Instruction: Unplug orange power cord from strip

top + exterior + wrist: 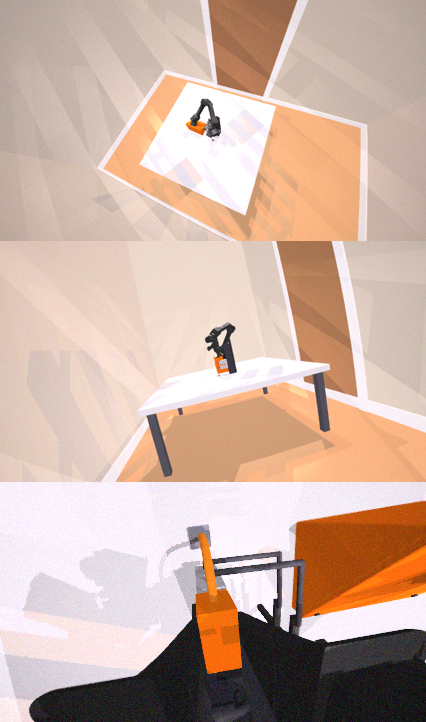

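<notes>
Wrist view: the tool (220,674) is closed on the orange plug (218,632), with a dark finger pressed against each side of the plug body. The plug stands roughly upright in the frame, tilted a little to the left. The orange cord (207,562) leaves the plug's far end and curves up to a small grey block (198,535) lying on the white bench (90,537). Beside the cord, a thin grey wire frame (280,569) stands in front of the orange base block (360,557) at right. The power strip itself cannot be made out clearly in this view, so whether the plug is seated or free cannot be told.

Top view: the arm (206,109) arches from the orange base block (195,126) and bends down, with the tool (211,134) low over the bench (191,167) just beside the block.

Exterior view: the arm (222,342) stands near the middle of the bench (269,372); the tool, plug and cord are too small to resolve here. A brown door (316,315) is in the wall behind.
</notes>
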You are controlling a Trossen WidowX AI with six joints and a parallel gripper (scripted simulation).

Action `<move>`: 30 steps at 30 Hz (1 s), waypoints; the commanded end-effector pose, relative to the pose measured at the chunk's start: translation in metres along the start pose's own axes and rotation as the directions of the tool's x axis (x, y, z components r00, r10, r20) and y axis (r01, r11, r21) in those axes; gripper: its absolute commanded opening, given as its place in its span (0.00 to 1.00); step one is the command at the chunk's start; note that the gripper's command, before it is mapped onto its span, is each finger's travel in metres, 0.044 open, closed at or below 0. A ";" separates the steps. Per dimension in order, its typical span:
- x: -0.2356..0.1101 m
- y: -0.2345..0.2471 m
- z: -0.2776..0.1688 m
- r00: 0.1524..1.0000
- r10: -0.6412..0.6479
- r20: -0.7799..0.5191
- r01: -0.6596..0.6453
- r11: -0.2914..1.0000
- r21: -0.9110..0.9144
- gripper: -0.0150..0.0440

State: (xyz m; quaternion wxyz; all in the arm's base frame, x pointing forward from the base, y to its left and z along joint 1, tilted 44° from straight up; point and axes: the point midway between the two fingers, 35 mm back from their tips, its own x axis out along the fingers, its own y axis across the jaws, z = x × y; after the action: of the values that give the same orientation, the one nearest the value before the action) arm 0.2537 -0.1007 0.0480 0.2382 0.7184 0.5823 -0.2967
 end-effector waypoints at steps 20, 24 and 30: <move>-0.006 -0.001 0.041 0.999 0.004 0.038 -0.004 1.000 0.000 0.30; -0.006 -0.001 0.041 0.999 0.004 0.038 -0.004 1.000 0.000 0.48; -0.006 -0.001 0.041 0.999 0.004 0.038 -0.004 1.000 0.000 0.53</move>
State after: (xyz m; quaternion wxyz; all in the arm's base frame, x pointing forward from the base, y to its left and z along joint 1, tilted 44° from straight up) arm 0.2454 -0.1342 0.0223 0.2510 0.7128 0.5766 -0.3105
